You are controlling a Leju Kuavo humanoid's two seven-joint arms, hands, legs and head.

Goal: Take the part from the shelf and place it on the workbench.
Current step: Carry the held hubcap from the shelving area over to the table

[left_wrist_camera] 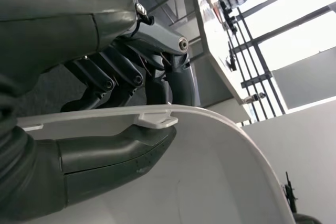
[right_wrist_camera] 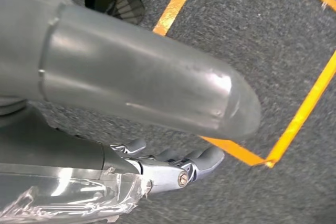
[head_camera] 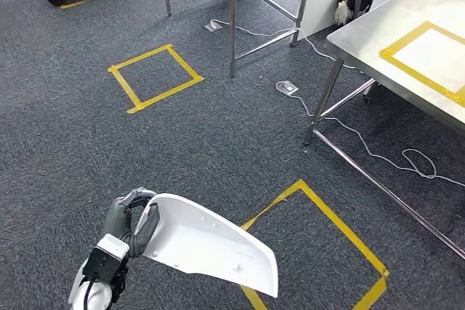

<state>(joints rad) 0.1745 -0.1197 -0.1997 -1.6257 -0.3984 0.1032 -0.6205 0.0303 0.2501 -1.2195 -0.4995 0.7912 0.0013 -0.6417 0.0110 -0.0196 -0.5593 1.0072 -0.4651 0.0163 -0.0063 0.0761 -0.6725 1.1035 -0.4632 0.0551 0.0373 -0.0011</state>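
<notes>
Progress: the pick-up looks done; the white curved moulded plastic part [head_camera: 211, 245] is off any shelf and carried in the air above the grey carpeted floor [head_camera: 71, 143].
Left to do: reach the steel-topped surface [head_camera: 373, 30] at the upper right of the head view and set the part down, probably inside its yellow tape square [head_camera: 425, 59]; the two are well apart.
Left hand [head_camera: 128, 221]: closed around one end of the part, thumb [left_wrist_camera: 118, 153] pressed inside the shell, darker fingers [left_wrist_camera: 118, 72] wrapped over its rim.
Right hand [right_wrist_camera: 170, 163]: hangs over the floor near a yellow tape line [right_wrist_camera: 297, 119], holding nothing, fingers only loosely curled and apart.
</notes>
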